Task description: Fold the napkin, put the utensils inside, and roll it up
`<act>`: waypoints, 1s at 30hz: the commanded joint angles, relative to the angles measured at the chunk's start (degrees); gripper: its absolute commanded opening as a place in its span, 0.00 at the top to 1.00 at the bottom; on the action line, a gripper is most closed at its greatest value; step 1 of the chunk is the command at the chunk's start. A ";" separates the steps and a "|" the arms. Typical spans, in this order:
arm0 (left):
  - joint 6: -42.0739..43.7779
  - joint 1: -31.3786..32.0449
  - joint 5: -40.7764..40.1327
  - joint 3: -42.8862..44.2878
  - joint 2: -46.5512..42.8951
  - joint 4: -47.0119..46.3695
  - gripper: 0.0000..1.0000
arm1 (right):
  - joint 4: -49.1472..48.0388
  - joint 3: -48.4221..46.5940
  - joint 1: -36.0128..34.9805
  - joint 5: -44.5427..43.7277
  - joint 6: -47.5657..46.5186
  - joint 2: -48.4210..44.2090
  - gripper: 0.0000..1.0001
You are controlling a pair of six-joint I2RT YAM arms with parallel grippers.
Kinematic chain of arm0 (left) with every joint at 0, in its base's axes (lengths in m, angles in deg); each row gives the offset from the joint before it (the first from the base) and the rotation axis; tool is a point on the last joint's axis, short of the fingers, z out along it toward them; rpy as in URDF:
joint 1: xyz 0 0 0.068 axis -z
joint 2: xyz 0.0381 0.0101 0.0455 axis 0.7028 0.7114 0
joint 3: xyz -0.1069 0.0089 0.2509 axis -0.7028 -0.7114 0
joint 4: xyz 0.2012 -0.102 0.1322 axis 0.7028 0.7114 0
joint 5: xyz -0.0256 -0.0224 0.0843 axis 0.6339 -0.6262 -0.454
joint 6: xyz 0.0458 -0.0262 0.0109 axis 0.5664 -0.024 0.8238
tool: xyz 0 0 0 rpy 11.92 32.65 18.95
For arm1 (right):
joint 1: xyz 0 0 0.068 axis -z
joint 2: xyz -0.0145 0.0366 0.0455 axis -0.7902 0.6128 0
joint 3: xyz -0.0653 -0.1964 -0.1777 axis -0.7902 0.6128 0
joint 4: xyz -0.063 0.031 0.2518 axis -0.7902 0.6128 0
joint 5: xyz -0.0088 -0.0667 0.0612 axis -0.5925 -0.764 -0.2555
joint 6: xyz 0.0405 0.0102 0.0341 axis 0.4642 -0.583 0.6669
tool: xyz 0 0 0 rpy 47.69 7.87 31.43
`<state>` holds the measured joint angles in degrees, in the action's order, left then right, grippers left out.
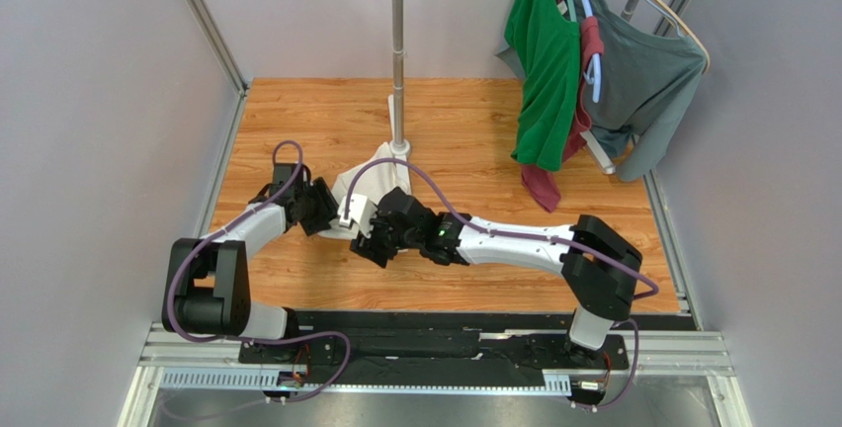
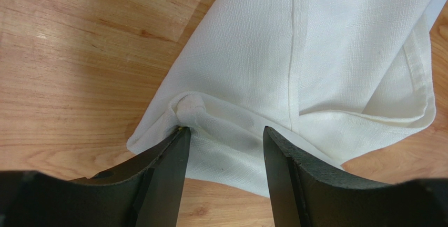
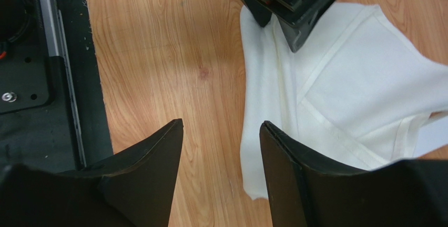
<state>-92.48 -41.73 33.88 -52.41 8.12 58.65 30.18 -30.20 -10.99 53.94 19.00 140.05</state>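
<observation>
The napkin (image 2: 315,53) lies loosely folded on the table (image 1: 474,130), at the foot of the white pole stand (image 1: 397,71); no spoon shows in any view. The left gripper (image 2: 223,130) stands wide, straddling the cloth's near edge; one fingertip touches a bunched fold, probably ready to pinch it. The right gripper (image 3: 221,124) is equally wide, mostly over bare wood, holding nothing. The right wrist and top views show the two grippers just apart; in the top view the arms cover much of the cloth.

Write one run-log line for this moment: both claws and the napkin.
left claw: open, over napkin edge | right claw: open, over table | napkin: partly folded | spoon: unseen
</observation>
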 commanded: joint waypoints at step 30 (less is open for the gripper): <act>2.58 -0.19 -0.24 2.80 1.95 1.44 0.37 | -13.97 -7.46 0.27 -8.43 -12.88 20.65 0.45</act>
<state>-91.52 -41.73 34.08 -50.93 9.39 59.66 17.81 -34.31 -12.41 45.72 6.78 159.65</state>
